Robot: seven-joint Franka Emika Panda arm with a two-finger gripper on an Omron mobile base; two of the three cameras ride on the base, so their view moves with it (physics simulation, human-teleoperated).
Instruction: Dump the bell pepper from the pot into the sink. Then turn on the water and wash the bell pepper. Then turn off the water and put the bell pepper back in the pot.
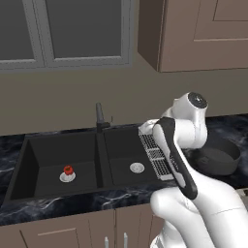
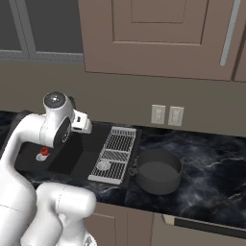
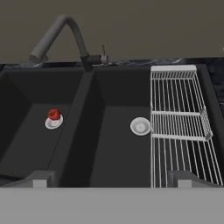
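Note:
The red bell pepper (image 1: 68,169) (image 3: 54,114) sits on the round drain of the left basin of the black sink (image 1: 30,162) (image 3: 81,122); it also shows past the arm (image 2: 44,151). The dark pot (image 1: 219,156) (image 2: 156,171) stands upright on the marble counter to the right of the sink, and I see nothing in it. My gripper (image 3: 111,181) hangs above the sink's front edge, looking down over both basins, open with nothing between its fingertips (image 3: 40,179). It is well apart from both pepper and pot.
A silver wire rack (image 1: 156,155) (image 2: 115,153) (image 3: 179,127) lies over the right side of the right basin, next to its drain (image 3: 140,126). The dark curved faucet (image 1: 99,116) (image 3: 65,30) rises behind the divider, with a small handle (image 3: 103,53) beside it. No water runs.

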